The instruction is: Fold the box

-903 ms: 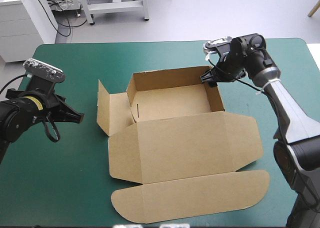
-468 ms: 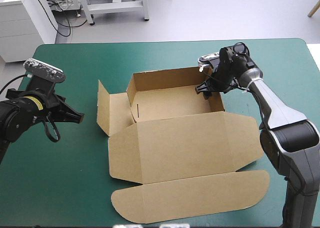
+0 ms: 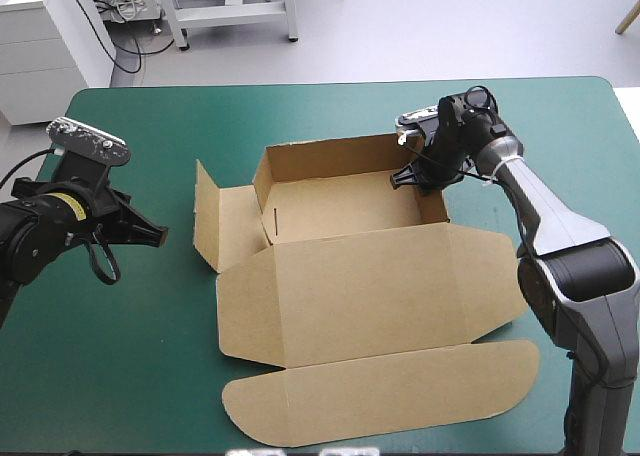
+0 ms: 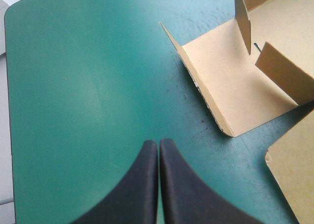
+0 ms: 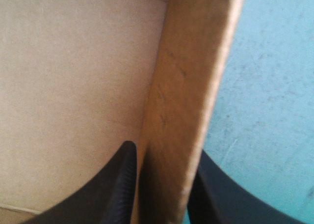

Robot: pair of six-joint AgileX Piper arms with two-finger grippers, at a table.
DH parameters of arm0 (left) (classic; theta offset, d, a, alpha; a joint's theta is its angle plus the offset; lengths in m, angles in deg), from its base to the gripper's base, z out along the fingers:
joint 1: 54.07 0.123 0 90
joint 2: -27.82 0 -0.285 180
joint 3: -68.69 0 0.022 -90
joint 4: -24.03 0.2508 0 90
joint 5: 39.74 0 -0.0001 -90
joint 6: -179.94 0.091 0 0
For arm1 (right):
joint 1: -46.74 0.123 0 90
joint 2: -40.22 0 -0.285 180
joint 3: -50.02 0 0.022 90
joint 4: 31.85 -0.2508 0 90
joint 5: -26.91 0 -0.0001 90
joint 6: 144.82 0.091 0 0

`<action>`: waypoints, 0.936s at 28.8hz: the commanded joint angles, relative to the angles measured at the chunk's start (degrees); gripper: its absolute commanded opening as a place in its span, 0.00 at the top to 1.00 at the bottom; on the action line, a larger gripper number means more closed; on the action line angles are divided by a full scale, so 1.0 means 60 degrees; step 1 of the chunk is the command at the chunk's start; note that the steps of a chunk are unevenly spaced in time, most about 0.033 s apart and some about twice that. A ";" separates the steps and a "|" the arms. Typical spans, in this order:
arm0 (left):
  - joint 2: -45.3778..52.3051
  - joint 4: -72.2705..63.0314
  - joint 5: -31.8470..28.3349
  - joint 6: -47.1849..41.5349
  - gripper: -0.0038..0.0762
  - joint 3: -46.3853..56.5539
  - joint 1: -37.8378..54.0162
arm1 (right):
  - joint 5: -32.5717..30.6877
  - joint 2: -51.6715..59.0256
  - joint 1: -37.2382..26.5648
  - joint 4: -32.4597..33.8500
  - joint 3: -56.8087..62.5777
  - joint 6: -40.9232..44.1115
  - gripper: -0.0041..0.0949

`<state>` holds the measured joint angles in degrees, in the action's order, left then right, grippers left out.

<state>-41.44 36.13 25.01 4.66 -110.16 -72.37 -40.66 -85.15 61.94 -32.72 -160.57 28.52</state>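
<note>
The brown box (image 3: 340,206) sits mid-table as an open tray, its far and right walls raised. The left side flap (image 3: 225,226) is half raised and leans outward. My right gripper (image 3: 412,181) reaches down over the right wall (image 3: 432,198). In the right wrist view that wall (image 5: 186,86) stands between the black fingers (image 5: 120,184), one inside the tray and one outside, and the gripper (image 5: 167,153) is closing on it. My left gripper (image 3: 150,234) hovers over the cover left of the box, shut and holding nothing (image 4: 158,143). The flap (image 4: 230,81) lies ahead of it.
The lid (image 3: 370,286) lies flat toward the table's near edge, ending in a long rounded flap (image 3: 380,391). Bare teal-green cover (image 3: 130,336) stretches between my left gripper and the box, and along the far edge (image 3: 300,111).
My right gripper came down and inward from above the tray's far right corner onto the right wall, then stayed there. The left arm and the box have not moved.
</note>
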 commanded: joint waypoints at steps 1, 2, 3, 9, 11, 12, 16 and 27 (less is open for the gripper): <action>0.0157 0.0077 -0.0457 -0.0093 0.96 -0.0255 0.0013 | 0.0096 0.0405 -0.0073 -0.0037 -0.0257 -0.0054 0.79; 0.0157 0.0077 -0.0457 -0.0093 0.96 -0.0255 0.0013 | 0.0114 0.0381 -0.0073 -0.0065 -0.0257 -0.0035 0.83; 0.0157 0.0077 -0.0457 -0.0093 0.96 -0.0255 0.0013 | 0.0158 0.0381 -0.0073 -0.0065 -0.0257 -0.0019 0.85; 0.0157 0.0056 -0.0435 -0.0093 0.96 -0.0255 0.0013 | 0.0095 0.0420 -0.0073 -0.0065 -0.0341 0.0021 0.98; 0.0157 0.0042 -0.0435 -0.0093 0.96 -0.0255 0.0013 | 0.0095 0.0479 -0.0073 -0.0065 -0.0341 0.0021 0.98; 0.0157 0.0042 -0.0435 -0.0093 0.96 -0.0255 0.0013 | 0.0095 0.0496 -0.0073 -0.0065 -0.0341 0.0021 0.98; 0.0157 0.0042 -0.0435 -0.0093 0.96 -0.0255 0.0013 | 0.0095 0.0732 -0.0073 0.0144 -0.0341 -0.0019 0.98; 0.0157 0.0059 -0.0421 -0.0093 0.96 -0.0255 0.0013 | 0.0095 0.2748 -0.0624 -0.0185 -0.0322 -0.0557 0.98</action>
<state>-41.44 36.02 25.18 4.66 -110.13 -72.37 -41.30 -75.03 59.56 -32.19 -161.01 27.07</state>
